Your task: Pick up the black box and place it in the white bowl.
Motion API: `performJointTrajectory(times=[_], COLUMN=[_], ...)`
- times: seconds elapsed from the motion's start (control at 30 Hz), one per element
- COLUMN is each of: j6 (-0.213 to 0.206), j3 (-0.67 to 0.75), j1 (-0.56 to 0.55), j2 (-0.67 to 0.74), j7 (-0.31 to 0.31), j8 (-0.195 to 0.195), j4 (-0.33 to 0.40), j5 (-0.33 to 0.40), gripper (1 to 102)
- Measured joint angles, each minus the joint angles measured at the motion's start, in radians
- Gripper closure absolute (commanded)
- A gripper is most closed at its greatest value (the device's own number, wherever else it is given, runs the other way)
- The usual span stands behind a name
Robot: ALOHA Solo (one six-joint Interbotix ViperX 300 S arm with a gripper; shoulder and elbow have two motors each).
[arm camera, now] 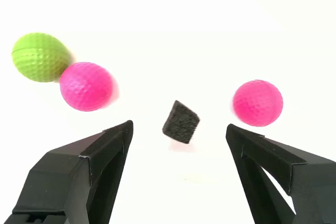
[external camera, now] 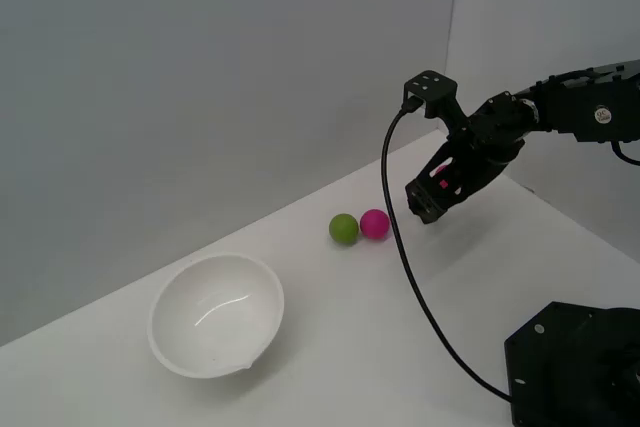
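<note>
Hovering above white table, black robot hand spread wide, released, grasping nothing. Tiny matte black cube on table between the fingers, touching neither. Green dimpled ball touching pink dimpled ball; second pink ball apart. Glossy white round bowl well apart, toward exterior view's left.

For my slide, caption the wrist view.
Open gripper above the table, black box between its fingers, flanked by two pink balls and a green ball.
</note>
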Motion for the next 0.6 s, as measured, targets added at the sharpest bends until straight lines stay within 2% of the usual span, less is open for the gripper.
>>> performJointTrajectory(times=[0.1, 0.6], j6=[0.0, 0.0], j3=[-0.025, -0.12], j1=[0.002, 0.003], j2=[-0.028, -0.12], j7=[-0.015, -0.067], j8=[0.017, 0.017], j4=[0.0, 0.0], j5=[0.0, 0.0], gripper=[3, 3])
